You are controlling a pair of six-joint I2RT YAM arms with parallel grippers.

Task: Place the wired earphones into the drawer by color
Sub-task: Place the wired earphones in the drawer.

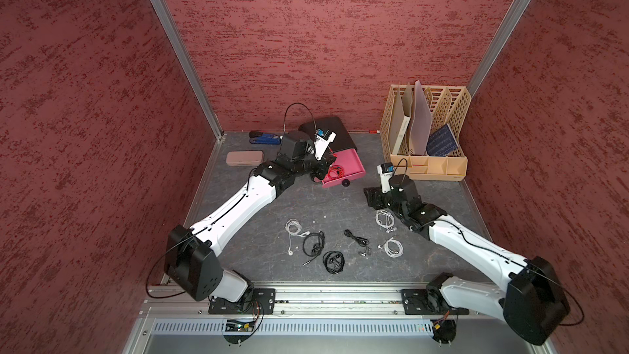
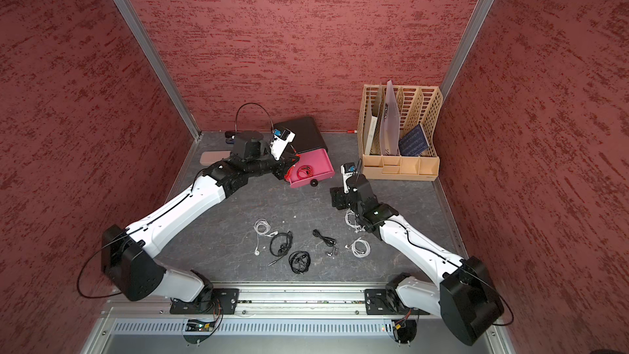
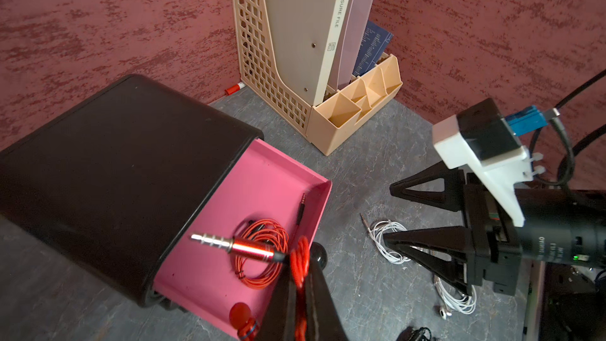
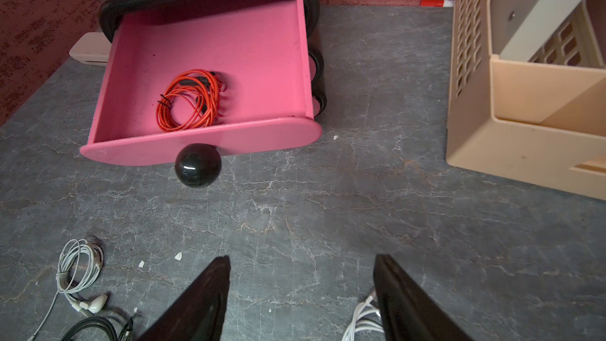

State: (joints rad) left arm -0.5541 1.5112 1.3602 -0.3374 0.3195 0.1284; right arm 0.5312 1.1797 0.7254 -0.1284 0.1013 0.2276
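Earphones (image 1: 333,262): black and white coils loose, near. Right gripper (image 4: 301,259) spread, empty, beside a white coil (image 1: 383,217). Left gripper (image 3: 301,267) pinches red pair (image 3: 301,250) at open drawer's (image 4: 262,139) left edge. Move right over drawer floor, go low, then release. Bunch hangs down; plug (image 3: 242,248) points far, toward cabinet (image 3: 114,159).

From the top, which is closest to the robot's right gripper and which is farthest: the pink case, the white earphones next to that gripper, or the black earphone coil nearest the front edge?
1. White earphones: right beside the right gripper, just toward the front.
2. Black earphone coil: farther forward, in the middle.
3. Pink case: far off at the back left.
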